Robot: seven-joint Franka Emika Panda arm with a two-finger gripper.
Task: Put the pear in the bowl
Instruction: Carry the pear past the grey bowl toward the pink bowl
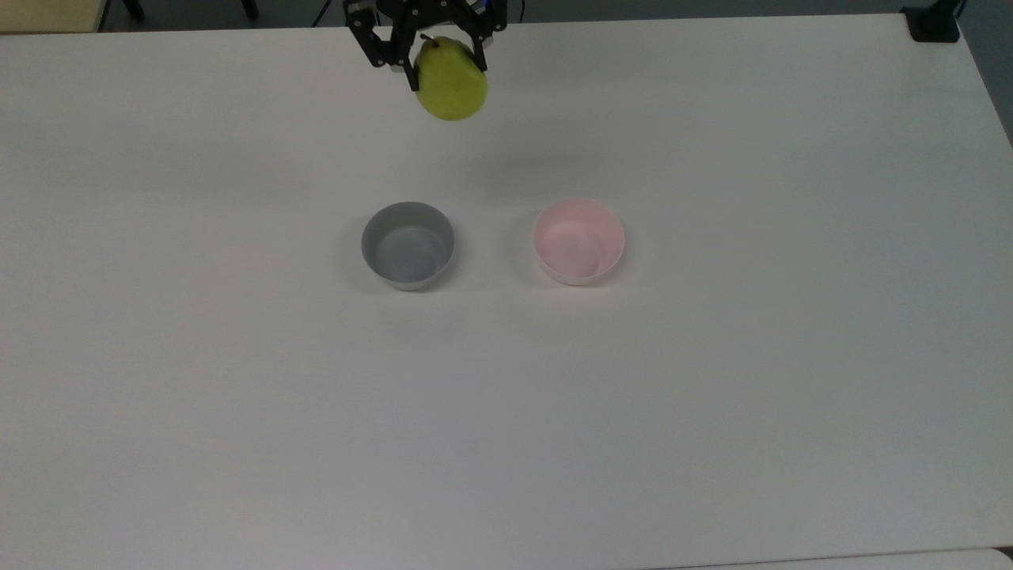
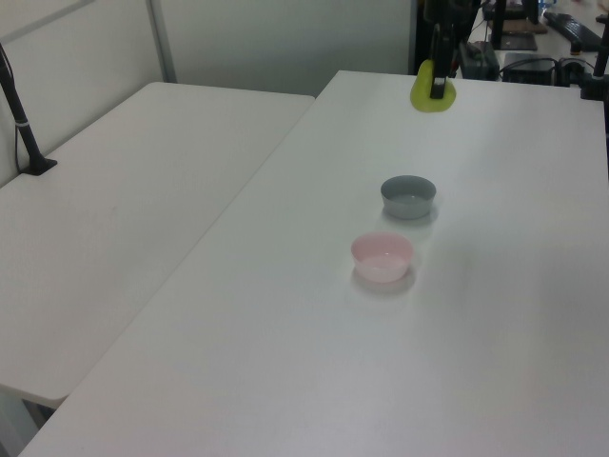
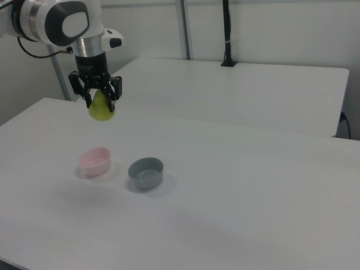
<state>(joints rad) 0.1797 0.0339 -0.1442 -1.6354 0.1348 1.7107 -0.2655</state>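
While the pear (image 1: 452, 85) hangs stem-up in the air, well clear of the white table (image 1: 712, 396), the gripper (image 1: 440, 57) has its two fingers closed against the wide lower part of the fruit, so the rounded base hangs free below them. In the right view the pear (image 3: 102, 108) is plainly off the surface, with the arm (image 3: 62, 19) rising above it.

In the top view the fruit sits toward 12 o'clock, near the far table edge. The pink bowl (image 1: 578, 241) stands upright and empty, off at about 5 o'clock from the pear and well apart from it. The grey bowl (image 1: 408, 245), the same size and also empty, lies at roughly 6 o'clock from the pear and beside the pink one, the two not touching.

I judge the carry to be the step in hand: the fruit is gripped and lifted but not yet over its target. The next move calls for travel toward 5 o'clock in the top view, passing clear of the grey bowl, centring over the pink rim, then lowering before the fingers open.
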